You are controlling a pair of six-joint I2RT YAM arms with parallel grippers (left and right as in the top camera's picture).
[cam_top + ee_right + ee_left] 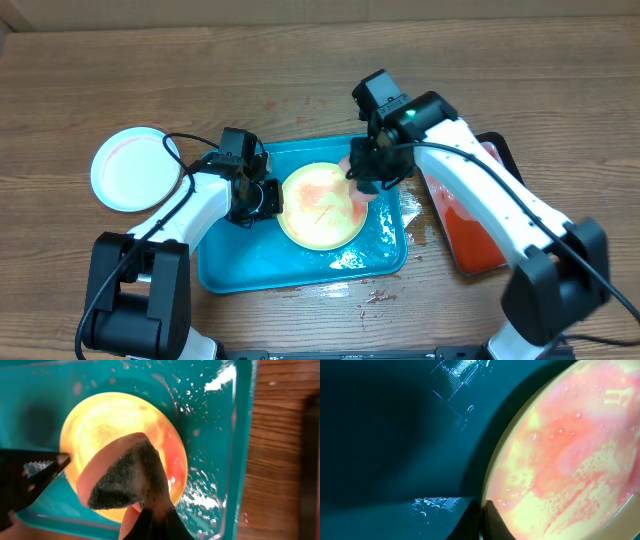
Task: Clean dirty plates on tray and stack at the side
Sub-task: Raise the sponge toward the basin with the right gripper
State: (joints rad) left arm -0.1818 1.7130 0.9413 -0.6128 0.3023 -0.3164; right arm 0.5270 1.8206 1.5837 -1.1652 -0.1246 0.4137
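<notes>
The right hand [150,517] was closed on a folded sponge [122,477], pinching it at its lower end so that the pink face and the dark scouring face both showed. The sponge hung over the right half of the yellow plate [100,420], and from where I stood I could not tell whether it pressed on the plate or hovered just above. The plate was washed over with a thin pink-red film and foam, heaviest on the sponge's side. At its opposite rim sat the left hand [266,197], with one dark fingertip [487,520] right against the plate's edge. Its fingers came together near that rim, but I could not tell whether they gripped the rim or only rested beside it. The plate lay flat about mid-way across the turquoise tray [210,435], whose floor was wet, with beads and streaks of water to the plate's right. The tray rested on the wooden surface [100,80]. Well to its left, on the bare wood, lay a white plate [135,168] with a faint pink tinge in its middle. Just beside the turquoise tray on the right, partly under the right arm, sat a black tray [495,150] holding red liquid [472,240].
</notes>
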